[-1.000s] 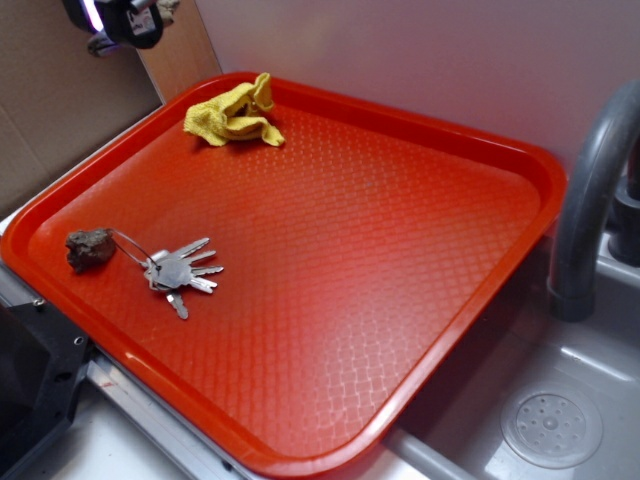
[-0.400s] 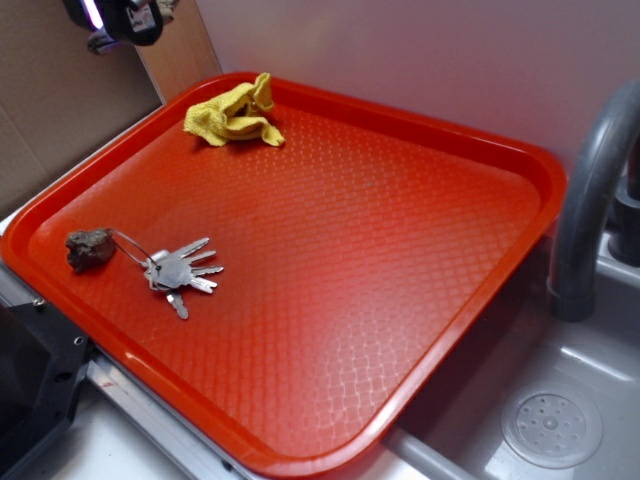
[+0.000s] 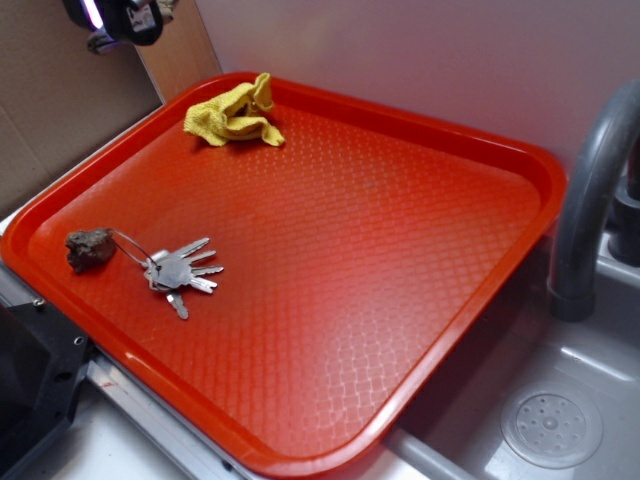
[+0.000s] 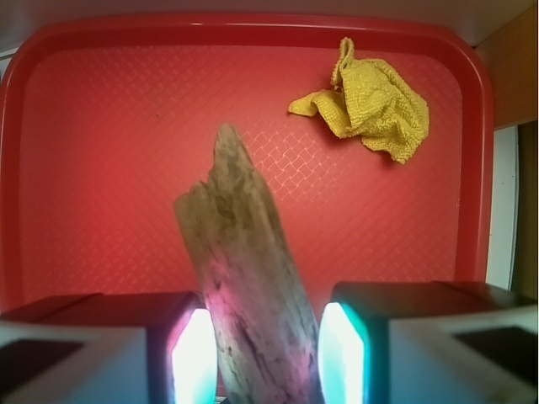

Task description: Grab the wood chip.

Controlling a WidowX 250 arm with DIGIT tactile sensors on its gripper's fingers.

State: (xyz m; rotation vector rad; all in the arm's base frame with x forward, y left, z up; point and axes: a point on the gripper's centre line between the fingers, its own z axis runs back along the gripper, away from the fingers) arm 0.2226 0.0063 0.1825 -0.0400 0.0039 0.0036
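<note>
Exterior: nothing has moved over the last second. Tool [image 3: 125, 20] sits parked high at the top-left corner, well clear of the red tray [image 3: 470, 130]. Only its underside shows, so the grip can't be read from here. On the tray: yellow cloth [image 3: 232, 116] near the far rim, keys [image 3: 180, 271] near the left rim with a dark grey-brown lump [image 3: 89, 249] on their ring. That lump isn't the target. No wood chip on the tray surface in this view.

Wrist: wood chip [image 4: 244, 278] stands between the two fingers [image 4: 195, 358], tan, rough, jagged tip pointing away over the tray. Jaws are partly open, one on each side of the chip. Contact looks likely, though the glow off the pads blurs the edges. Cloth lies well beyond, upper right.

Read: chip is up off the tray and steady in the tool, so the grab looks done. No drift suggests the hold is stable.
</note>
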